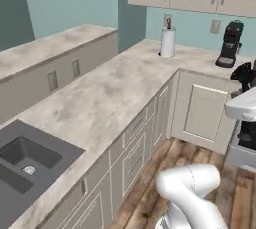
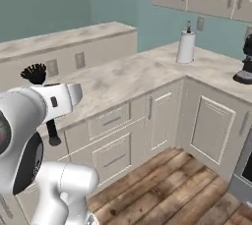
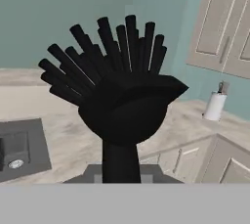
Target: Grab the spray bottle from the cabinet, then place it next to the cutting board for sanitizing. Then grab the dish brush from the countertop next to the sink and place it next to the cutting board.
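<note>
Hand view: the dish brush (image 3: 124, 105) stands upright just in front of the camera, its black bristles fanning upward from a rounded head, its straight handle running down into the tool (image 3: 121, 171). The tool is clamped narrow on the handle; the fingertips themselves are mostly hidden behind the stem, so the contact is read from the handle's position.

Behind the brush lies the marbled counter (image 3: 63, 105), with the dark sink (image 3: 22, 147) at the left and a paper towel roll (image 3: 215, 105) far right by the wall. Beige wall cabinets (image 3: 222, 27) hang above it.

Right base view: the brush head (image 2: 34, 73) shows above the white arm at the left, raised off the counter (image 2: 133, 71), with the handle hanging below the arm. The paper towel roll (image 2: 186, 46) stands on the far corner run.

Left base view: the sink (image 1: 25, 165) sits near left in the counter (image 1: 100, 103); a black coffee machine (image 1: 229, 44) stands to the right of the towel roll (image 1: 167, 41).
</note>
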{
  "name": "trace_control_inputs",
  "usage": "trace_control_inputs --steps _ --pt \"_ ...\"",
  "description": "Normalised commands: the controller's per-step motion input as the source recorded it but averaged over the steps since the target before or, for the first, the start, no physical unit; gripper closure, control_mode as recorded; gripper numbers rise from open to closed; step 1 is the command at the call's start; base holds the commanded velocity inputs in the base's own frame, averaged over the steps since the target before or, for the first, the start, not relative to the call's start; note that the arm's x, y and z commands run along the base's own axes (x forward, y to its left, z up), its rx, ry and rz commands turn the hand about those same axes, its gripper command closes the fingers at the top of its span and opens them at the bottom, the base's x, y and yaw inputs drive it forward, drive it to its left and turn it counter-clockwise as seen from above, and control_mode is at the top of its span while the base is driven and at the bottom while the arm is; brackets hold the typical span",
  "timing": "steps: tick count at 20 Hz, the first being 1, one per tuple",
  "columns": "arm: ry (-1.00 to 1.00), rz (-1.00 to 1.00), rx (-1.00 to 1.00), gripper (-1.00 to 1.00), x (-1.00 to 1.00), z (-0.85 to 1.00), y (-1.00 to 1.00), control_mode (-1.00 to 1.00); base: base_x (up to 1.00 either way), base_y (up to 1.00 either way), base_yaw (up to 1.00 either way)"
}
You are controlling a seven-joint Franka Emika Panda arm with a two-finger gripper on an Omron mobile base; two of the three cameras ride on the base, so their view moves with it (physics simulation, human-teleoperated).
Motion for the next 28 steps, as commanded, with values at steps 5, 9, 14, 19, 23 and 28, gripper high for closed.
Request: trace_control_inputs --steps 5,9,14,19,23,28 --pt "0.0 0.0 0.0 1.0 0.0 0.0 0.0 1.0 0.0 0.0 -1.0" --pt "0.0 0.0 0.0 1.0 0.0 0.0 0.0 1.0 0.0 0.0 -1.0" --pt "0.0 0.0 0.0 1.0 0.0 0.0 0.0 1.0 0.0 -0.01 -0.99" --pt "0.0 0.0 0.0 1.0 0.0 0.0 0.0 1.0 0.61 -0.96 -0.38" --pt "0.0 0.0 0.0 1.0 0.0 0.0 0.0 1.0 1.0 -0.99 0.0" --pt "0.0 0.0 0.0 1.0 0.0 0.0 0.0 1.0 1.0 -0.88 0.0"
